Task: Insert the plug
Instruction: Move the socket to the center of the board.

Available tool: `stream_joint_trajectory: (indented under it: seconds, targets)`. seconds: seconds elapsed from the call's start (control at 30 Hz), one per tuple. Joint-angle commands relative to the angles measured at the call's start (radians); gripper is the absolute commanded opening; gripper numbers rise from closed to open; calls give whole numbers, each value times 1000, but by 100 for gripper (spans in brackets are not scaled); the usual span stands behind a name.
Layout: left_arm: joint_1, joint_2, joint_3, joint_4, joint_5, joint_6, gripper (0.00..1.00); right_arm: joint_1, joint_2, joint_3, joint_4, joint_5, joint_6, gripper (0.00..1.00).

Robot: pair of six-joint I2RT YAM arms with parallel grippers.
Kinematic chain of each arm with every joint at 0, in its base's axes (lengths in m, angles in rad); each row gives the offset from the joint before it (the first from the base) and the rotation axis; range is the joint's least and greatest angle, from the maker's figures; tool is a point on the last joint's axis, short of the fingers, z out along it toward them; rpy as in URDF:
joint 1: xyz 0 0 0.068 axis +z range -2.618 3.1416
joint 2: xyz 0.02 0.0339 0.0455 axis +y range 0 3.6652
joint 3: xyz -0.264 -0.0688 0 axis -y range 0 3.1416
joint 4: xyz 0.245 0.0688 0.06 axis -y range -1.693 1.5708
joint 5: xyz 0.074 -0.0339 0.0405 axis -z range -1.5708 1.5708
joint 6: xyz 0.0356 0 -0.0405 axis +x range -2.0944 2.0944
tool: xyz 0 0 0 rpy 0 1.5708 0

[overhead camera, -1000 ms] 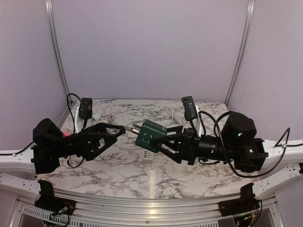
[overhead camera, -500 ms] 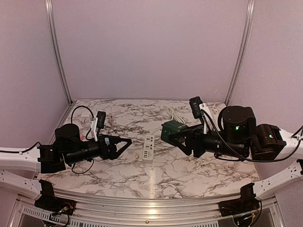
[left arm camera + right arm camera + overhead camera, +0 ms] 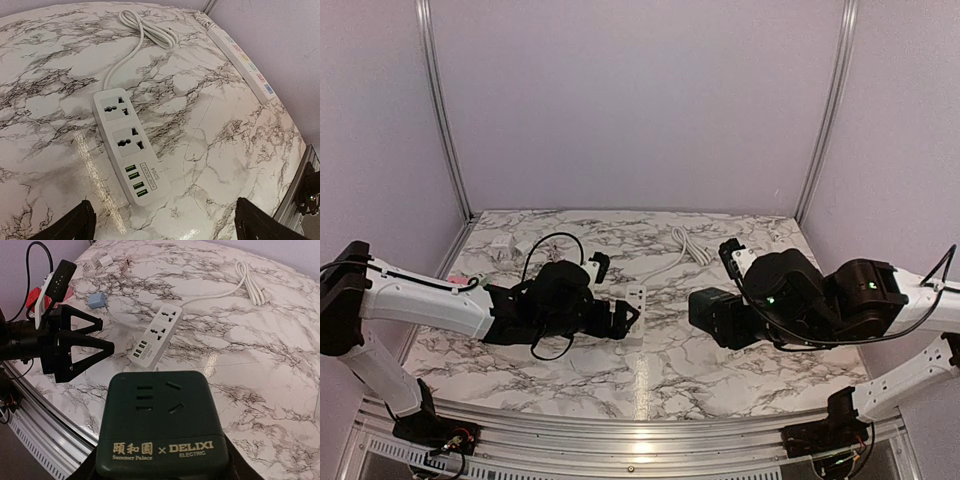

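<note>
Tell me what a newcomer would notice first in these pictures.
The dark green cube adapter with gold lettering stands out first, held by the right gripper above the marble table's right half. Next comes the white power strip lying mid-table, with the left gripper wide open at its USB end.

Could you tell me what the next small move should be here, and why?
Probably bring the open left gripper down around the white power strip to steady it: it lies unheld, while the right gripper holds the green adapter off to the side, not yet over a socket.
</note>
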Motion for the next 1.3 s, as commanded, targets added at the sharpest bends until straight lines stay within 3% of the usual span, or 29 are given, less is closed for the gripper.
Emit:
stream_joint_trajectory:
  seconds: [0.0,0.33,0.57,0.93,1.03,1.27]
  targets:
    - [1,123,117,-94,-39,42,99,8,-12,16,-77,42,93,0]
    - [1,350,277,-186,-41,70,98,8,-147,-41,-56,33,148,0]
    - [1,437,330,-213,-58,81,88,8,-88,-7,-50,0,110,0]
    - [0,444,310,-227,-34,103,45,7,-45,39,-29,-24,62,0]
    - [-15,424,280,-226,-6,118,39,8,-42,54,-48,-27,64,0]
    - [-102,367,209,-222,19,185,38,-30,33,118,-154,-109,33,0]
